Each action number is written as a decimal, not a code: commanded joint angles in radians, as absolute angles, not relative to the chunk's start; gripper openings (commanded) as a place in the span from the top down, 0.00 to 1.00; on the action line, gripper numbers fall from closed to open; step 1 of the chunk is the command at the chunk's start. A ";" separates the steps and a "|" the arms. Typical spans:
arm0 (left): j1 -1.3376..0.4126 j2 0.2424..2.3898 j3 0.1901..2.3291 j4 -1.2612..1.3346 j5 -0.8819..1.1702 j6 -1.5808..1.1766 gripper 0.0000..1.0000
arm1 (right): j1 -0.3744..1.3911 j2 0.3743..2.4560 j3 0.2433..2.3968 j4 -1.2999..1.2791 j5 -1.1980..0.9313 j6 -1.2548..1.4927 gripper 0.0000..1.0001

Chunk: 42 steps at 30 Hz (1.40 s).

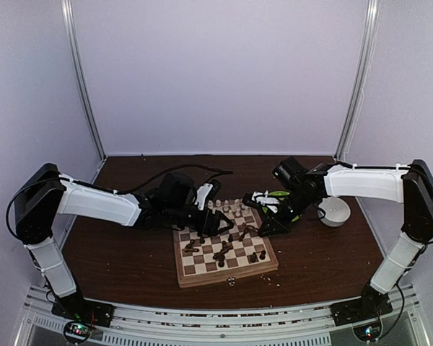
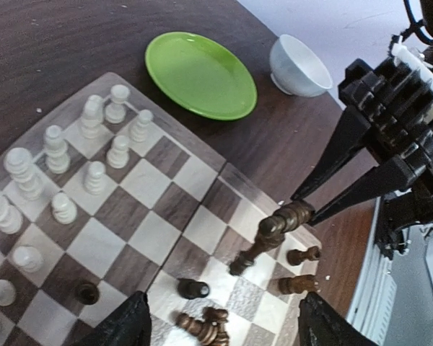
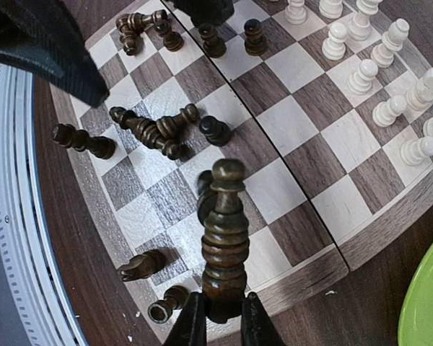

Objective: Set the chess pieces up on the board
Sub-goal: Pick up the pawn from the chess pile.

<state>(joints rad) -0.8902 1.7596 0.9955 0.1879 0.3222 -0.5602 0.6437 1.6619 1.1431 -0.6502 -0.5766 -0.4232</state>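
The board [image 1: 227,277] lies flat on the dark bench [image 1: 123,252], between the two arms and nearer their bases than the back wall. The pale pieces [image 2: 94,176] stand upright lined up in two rows on the squares along its far side. The dark pieces [image 3: 148,130] are scattered over the near side: several lie on their sides, some touching in small heaps, and a few stand upright, among them a short one [image 2: 193,288] near the middle fold. Two more lie at the board's right edge [image 2: 299,270]. The right jaws are pinched on a tall dark piece [image 3: 224,231], gripping it by its wide base so that its knobbed head points away from the fingers [image 3: 191,324]. In the left wrist view this piece hangs tilted over the board's right-hand squares, its head low over a pale square; whether it touches the wood I cannot tell. The left jaws stand wide apart with nothing between them, their dark fingertips [image 2: 130,324] hovering over the near squares on either side of a heap of fallen dark pieces [image 2: 202,328]. A green plate [image 2: 198,74] and a white bowl [image 2: 299,66] sit on the bench just off the board's far right corner, the bowl beside the plate and apart from it.
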 commanded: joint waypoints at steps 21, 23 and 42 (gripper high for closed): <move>-0.892 1.912 1.079 0.458 0.580 -0.730 0.68 | 0.650 1.635 1.151 -0.657 -0.686 -0.457 0.98; -0.891 1.917 1.079 0.477 0.589 -0.738 0.70 | 0.649 1.641 1.155 -0.662 -0.686 -0.457 0.98; -0.890 1.911 1.059 0.523 0.603 -0.755 1.00 | 0.647 1.681 1.166 -0.678 -0.661 -0.466 0.98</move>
